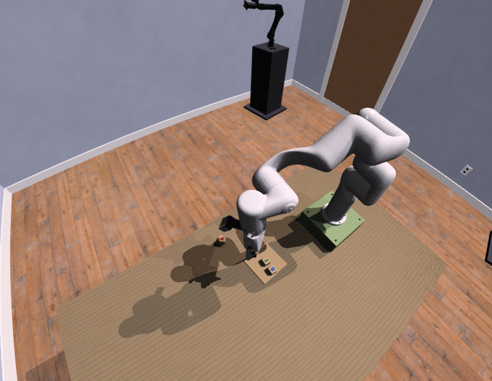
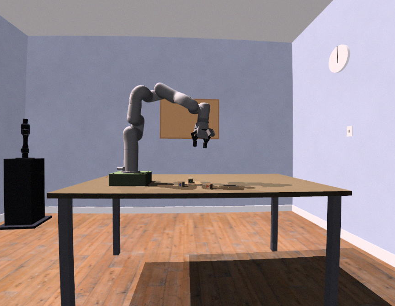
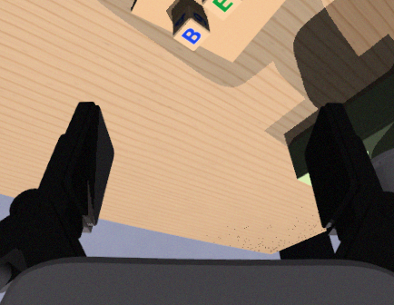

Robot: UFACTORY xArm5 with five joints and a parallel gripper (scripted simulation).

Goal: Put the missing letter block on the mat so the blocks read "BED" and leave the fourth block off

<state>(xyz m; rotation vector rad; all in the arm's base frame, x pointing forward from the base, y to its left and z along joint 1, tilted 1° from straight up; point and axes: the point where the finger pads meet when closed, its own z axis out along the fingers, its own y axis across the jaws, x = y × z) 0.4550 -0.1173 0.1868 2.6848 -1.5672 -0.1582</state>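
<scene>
The small tan mat (image 1: 266,266) lies on the table in front of the green base. Two blocks sit side by side on it: one with a green E (image 1: 264,261) and one with a blue B (image 1: 272,269). The wrist view shows the mat (image 3: 236,16) with B (image 3: 192,34) and E (image 3: 224,4) on top. A block with a red letter (image 1: 221,238) lies off the mat. My gripper (image 2: 200,144) is open and empty, high above the table near the mat.
The green robot base (image 1: 332,223) stands close behind the mat. The arm's wrist hides part of the table behind the mat in the top view. A black pedestal with a dark arm figure (image 1: 267,77) stands on the floor, away from the table.
</scene>
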